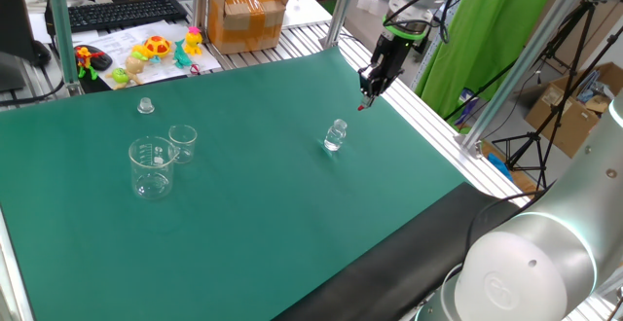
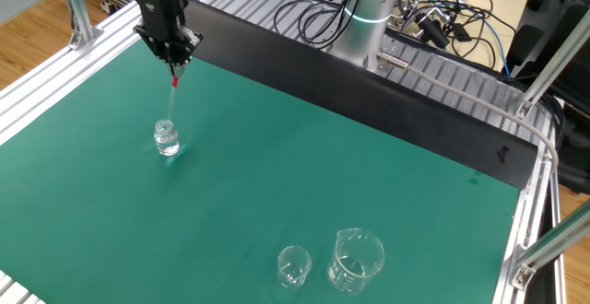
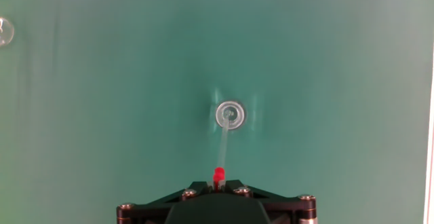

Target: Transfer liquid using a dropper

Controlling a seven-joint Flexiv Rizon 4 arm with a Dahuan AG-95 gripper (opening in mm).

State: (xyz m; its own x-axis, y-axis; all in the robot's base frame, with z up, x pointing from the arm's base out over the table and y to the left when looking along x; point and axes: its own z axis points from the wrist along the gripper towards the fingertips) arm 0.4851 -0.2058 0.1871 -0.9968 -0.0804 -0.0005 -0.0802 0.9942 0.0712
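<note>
One broad green table mat [image 1: 243, 214] carries two clear glass beakers [image 1: 153, 166], side by side, well apart from a small clear glass vial [image 2: 166, 139]. Above the vial, the black two-finger gripper [image 2: 172, 55] points down, fingers clenched on the slim red-ended dropper [image 2: 173, 92], whose clear stem hangs over the vial's mouth.

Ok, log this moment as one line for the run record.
gripper: shut on dropper | dropper: hanging tip-down above vial | beakers: untouched, far side of mat
</note>
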